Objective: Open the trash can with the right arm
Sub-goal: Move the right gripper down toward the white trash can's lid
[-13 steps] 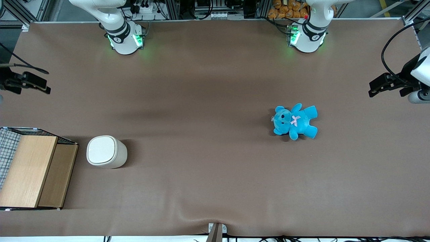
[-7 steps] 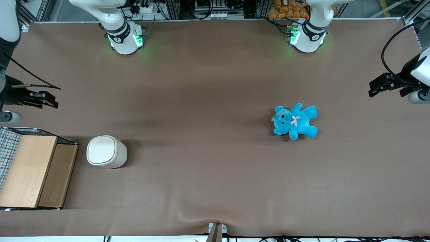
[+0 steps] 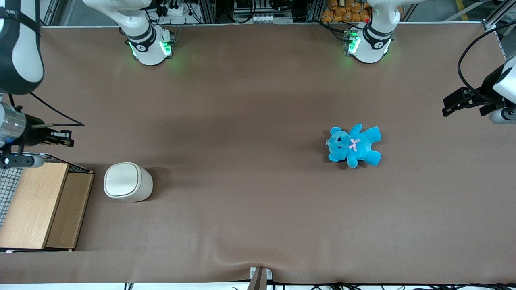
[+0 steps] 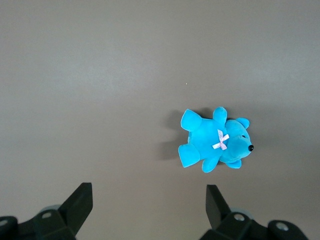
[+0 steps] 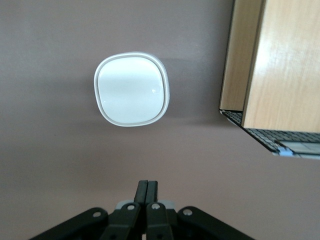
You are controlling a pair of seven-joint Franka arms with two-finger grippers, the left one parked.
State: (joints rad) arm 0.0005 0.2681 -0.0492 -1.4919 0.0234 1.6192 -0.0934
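From the front camera I saw the trash can (image 3: 127, 182) standing upright on the brown table (image 3: 258, 100) in the lower left of the frame, its flat lid down and level, just beside the wooden box (image 3: 38, 205) at the working arm's end. The right arm (image 3: 18, 52) came in at the upper left edge of that frame, and its hand (image 3: 66, 137) hung over bare table, farther from the front camera than the trash can and clear of it. That view did not let me read the fingers; the right wrist camera did, showing the two black fingers (image 5: 142, 192) pressed together with no gap and nothing between them. The same wrist camera looked straight down on the lid (image 5: 131, 88), a smooth rounded rectangle seated in its rim, with the wooden box and its wire mesh beside it. The blue teddy bear (image 3: 354, 145) lay toward the parked arm's end of the table, well apart from the trash can; the left wrist camera showed only the bear, lying on its back with a pale bow on its chest.
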